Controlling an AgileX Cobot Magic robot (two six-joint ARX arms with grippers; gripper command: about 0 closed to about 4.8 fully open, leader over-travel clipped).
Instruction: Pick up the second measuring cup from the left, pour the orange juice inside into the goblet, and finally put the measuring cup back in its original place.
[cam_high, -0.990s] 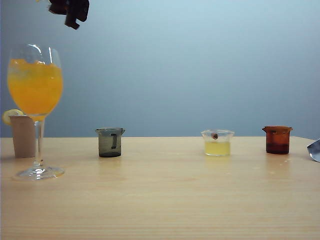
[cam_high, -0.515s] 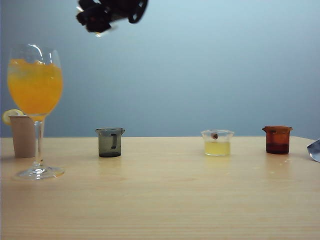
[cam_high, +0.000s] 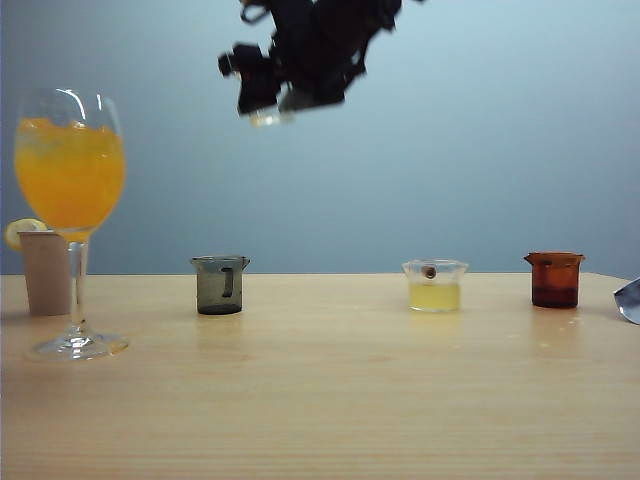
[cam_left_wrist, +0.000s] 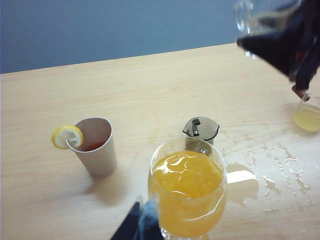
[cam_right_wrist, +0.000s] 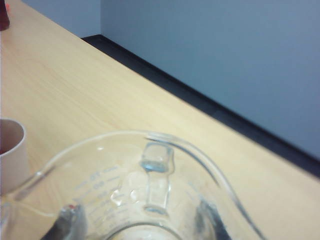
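The tabletop (cam_high: 330, 400) is pale wood with fine lines running across it, smooth and a bit shiny. On its left side stands the goblet (cam_high: 70, 200), a tall clear glass with a big round bowl, a thin stem and a flat round foot. It is nearly full of bright orange juice (cam_high: 70, 175) with lumpy ice in it.

The right claw (cam_high: 275, 95) is black and hangs high in the air, up and to the right of the goblet. It is clenched on the second measuring cup (cam_high: 265, 117). The cup is tiny, clear and see-through, with a wide flared rim and a little pour lip. In the right wrist view the cup (cam_right_wrist: 145, 200) looks empty and wet inside.

The left claw (cam_left_wrist: 137, 227) shows only as a dark tip by the goblet's bowl; it is clenched on nothing.

A second ago the right claw was up above the goblet. Now it has moved to the right, well apart from the glass, and more of the dark arm shows. The juice level in the goblet looks the same.
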